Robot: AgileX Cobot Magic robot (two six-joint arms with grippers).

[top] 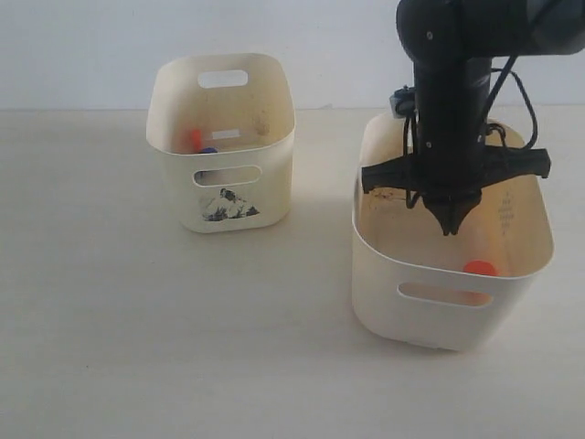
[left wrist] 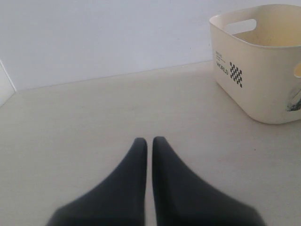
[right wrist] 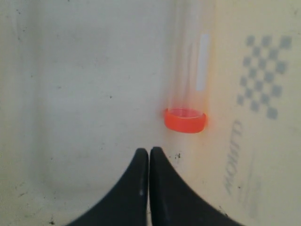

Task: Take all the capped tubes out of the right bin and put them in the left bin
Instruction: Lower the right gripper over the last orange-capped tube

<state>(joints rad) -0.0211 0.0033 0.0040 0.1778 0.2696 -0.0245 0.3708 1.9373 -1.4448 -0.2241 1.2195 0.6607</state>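
Cream plastic walls of the right bin [top: 384, 302] enclose the right gripper [top: 448, 229], which hangs point-down inside it on its black arm. From the exterior view only an orange-red cap [top: 478, 269] shows low against the bin's front wall, near the gripper tip but apart from it. The right wrist view gives more: the orange-capped tube [right wrist: 190, 80] lies on the bin floor with its clear body stretching away from the cap. The right gripper [right wrist: 149, 151] has its two black fingers pressed together with nothing between them, just beside the cap and not touching it. Dark specks [right wrist: 175, 154] dot the floor there, and a grey checkered print [right wrist: 263, 75] shows faintly through the plastic beside the tube.

The left bin [top: 274, 174] stands well apart on the pale table [top: 137, 347], its dark picture facing front; inside it the exterior view shows a second orange-red cap [top: 194, 138] and a blue cap [top: 209, 151] side by side. Only the left wrist view shows the left gripper [left wrist: 149, 140], its fingers closed tip to tip and empty above bare table, with the left bin [left wrist: 254, 70] off to one side, turned so a black checkered mark [left wrist: 236, 74] is seen.
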